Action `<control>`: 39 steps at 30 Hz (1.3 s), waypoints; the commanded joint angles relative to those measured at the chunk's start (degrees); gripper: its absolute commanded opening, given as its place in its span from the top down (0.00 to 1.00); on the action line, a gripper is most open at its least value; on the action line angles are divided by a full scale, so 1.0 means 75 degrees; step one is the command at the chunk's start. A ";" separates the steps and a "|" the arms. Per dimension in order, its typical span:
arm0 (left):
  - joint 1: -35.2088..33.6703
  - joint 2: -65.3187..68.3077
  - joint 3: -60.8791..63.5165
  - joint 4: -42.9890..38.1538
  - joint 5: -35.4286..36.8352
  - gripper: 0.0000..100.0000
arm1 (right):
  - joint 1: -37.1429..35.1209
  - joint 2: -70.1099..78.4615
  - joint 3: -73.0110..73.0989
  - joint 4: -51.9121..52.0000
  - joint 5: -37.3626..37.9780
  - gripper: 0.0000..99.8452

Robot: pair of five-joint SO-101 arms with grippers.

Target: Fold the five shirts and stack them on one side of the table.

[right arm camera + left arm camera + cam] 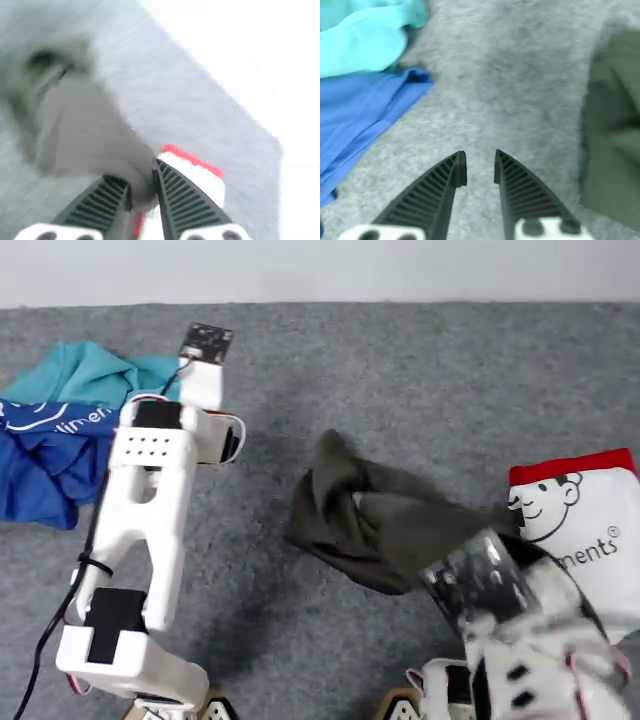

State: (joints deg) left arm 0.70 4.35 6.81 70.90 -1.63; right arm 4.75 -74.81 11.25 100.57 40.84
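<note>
A crumpled olive shirt (370, 520) lies mid-table, one edge lifted toward the front right. My right gripper (142, 187) is shut on that edge, with olive cloth (80, 125) pinched between its fingers. The right arm (520, 630) stands at the front right. A folded white shirt with a red collar (585, 520) lies at the right edge, also seen as the white shirt (192, 167) just beyond the right fingers. A blue shirt (45, 455) and a teal shirt (90, 375) are heaped at the far left. My left gripper (480, 167) hangs slightly open over bare table between the blue shirt (355, 120) and the olive shirt (615, 125).
Grey carpet-like table cover (400, 370) runs to a white wall at the back. The left arm (145, 530) stands upright on the left side, its cable trailing along the front left. Bare cover lies between the two shirt groups.
</note>
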 commanded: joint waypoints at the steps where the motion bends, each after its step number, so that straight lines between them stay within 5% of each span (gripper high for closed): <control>1: 0.0551 -0.0246 -0.0147 -0.0141 0.0094 0.90 | 0.0932 -0.0428 0.0434 0.0299 0.0094 0.99; 9: 0.2344 -0.0234 -0.0240 -0.0656 0.0105 0.84 | 0.0451 -0.0135 0.2415 0.0252 0.0105 0.99; 18: 0.3704 0.1325 -0.0486 -0.0270 0.0105 0.78 | 0.0440 -0.0147 0.2555 0.0240 0.0117 0.99; 31: 0.4525 0.2801 -0.4437 0.3095 -0.0293 0.78 | 0.0440 -0.0100 0.2567 0.0264 0.0094 0.99; 39: 0.4771 0.3915 -0.4636 0.3165 -0.0574 0.78 | 0.0463 -0.0147 0.2567 0.0264 0.0094 0.99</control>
State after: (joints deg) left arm 36.57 32.84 -25.63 94.20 -4.70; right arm 8.35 -76.57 30.42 100.57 41.19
